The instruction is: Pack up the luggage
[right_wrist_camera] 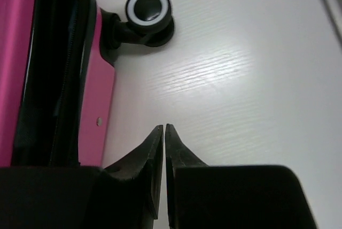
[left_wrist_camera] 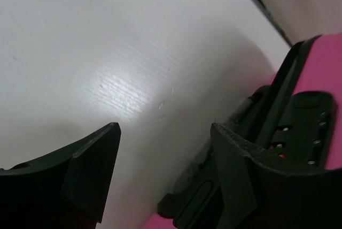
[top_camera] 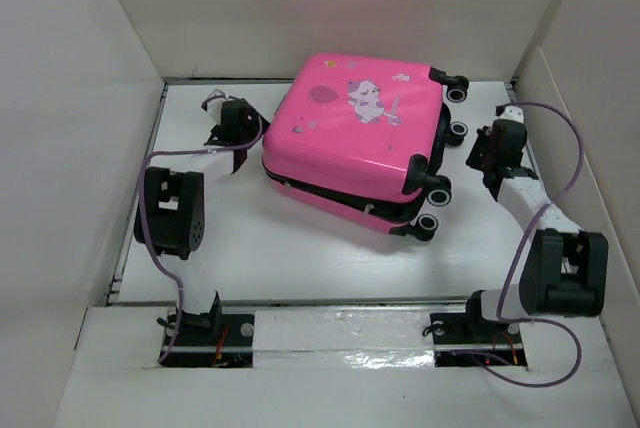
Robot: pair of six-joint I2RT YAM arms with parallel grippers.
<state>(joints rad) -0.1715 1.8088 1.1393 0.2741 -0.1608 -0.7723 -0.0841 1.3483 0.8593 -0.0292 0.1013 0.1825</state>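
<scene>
The luggage (top_camera: 355, 133), a glossy hot-pink hard-shell suitcase with a cartoon animal print, lies flat in the middle of the white table, its two halves nearly together with a dark gap along the near edge. My left gripper (top_camera: 222, 108) is at its left side and stands open (left_wrist_camera: 165, 127); its right finger (left_wrist_camera: 240, 159) is close to the case's black lock panel (left_wrist_camera: 304, 132). To the right of the case, beside its black wheels (top_camera: 457, 133), is my right gripper (top_camera: 482, 148). It is shut (right_wrist_camera: 164, 127) with nothing between its fingers, and the zipper gap (right_wrist_camera: 59, 68) shows at its left.
White walls enclose the table on the left, back and right. A white-rimmed wheel (right_wrist_camera: 148, 7) stands on the bare table ahead of the right gripper. Both arm bases (top_camera: 200, 323) sit at the near edge.
</scene>
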